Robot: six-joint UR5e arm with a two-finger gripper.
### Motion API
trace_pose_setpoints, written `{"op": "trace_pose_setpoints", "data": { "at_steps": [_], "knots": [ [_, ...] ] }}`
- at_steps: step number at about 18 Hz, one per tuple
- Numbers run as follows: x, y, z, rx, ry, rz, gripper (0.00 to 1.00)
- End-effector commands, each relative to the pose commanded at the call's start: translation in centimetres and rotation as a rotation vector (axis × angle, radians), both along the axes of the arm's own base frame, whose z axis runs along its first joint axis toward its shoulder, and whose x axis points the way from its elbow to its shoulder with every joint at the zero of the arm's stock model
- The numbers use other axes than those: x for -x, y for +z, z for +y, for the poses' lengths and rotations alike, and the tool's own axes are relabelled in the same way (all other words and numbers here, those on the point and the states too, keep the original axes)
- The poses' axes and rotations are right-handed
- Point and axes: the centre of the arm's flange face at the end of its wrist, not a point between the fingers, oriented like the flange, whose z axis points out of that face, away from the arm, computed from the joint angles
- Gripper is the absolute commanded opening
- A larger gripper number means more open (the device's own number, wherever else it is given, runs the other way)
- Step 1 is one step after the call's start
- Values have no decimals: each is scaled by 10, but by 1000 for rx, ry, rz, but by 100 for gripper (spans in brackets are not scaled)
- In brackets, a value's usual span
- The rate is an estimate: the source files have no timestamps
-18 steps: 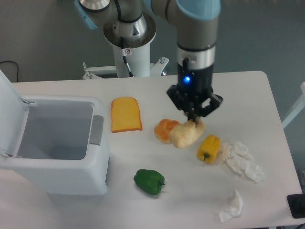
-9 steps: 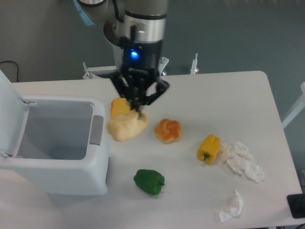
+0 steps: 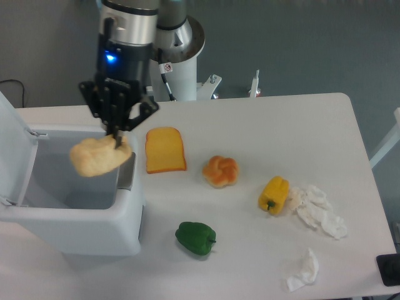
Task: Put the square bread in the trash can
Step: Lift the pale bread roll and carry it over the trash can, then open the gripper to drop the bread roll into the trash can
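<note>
My gripper (image 3: 117, 139) is shut on the square bread (image 3: 97, 157), a pale cream lumpy chunk. It hangs in the air over the right side of the open trash can (image 3: 75, 234), above its grey inside. The trash can is a large white bin at the left of the table, with its lid (image 3: 12, 147) tilted up at the left.
A flat orange toast slice (image 3: 165, 150) lies just right of the bin. A round orange bun (image 3: 220, 170), a yellow pepper (image 3: 274, 194), a green pepper (image 3: 195, 237) and crumpled white tissues (image 3: 319, 212) lie on the white table (image 3: 300, 131).
The gripper has carried the square bread leftward from beside the bun, past the toast, to above the open trash can.
</note>
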Motion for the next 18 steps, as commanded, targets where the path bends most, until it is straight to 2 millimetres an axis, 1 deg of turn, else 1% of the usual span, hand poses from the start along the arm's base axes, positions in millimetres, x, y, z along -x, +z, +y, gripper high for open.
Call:
{"op": "trace_pose_setpoints", "data": {
  "at_steps": [1, 2, 3, 4, 5, 6, 7, 8, 10, 11, 12, 18],
  "knots": [
    [-7, -1, 3, 0, -7, -7, 5],
    [-9, 0, 4, -3, -15, -8, 14],
    [-10, -2, 5, -1, -21, -9, 27],
    [-13, -4, 7, 0, -27, -11, 35],
    [-14, -4, 8, 0, -33, -10, 46],
    [-15, -6, 9, 0, -35, -10, 49],
    [-14, -6, 9, -2, -35, -8, 51],
    [-15, -7, 8, -5, -36, -5, 60],
    [-17, -8, 9, -9, -40, -2, 63],
    [-16, -9, 9, -11, -42, 1, 71],
    [-17, -8, 10, -15, -46, 5, 73],
    [-16, -12, 11, -10, -46, 4, 78]
  ]
}}
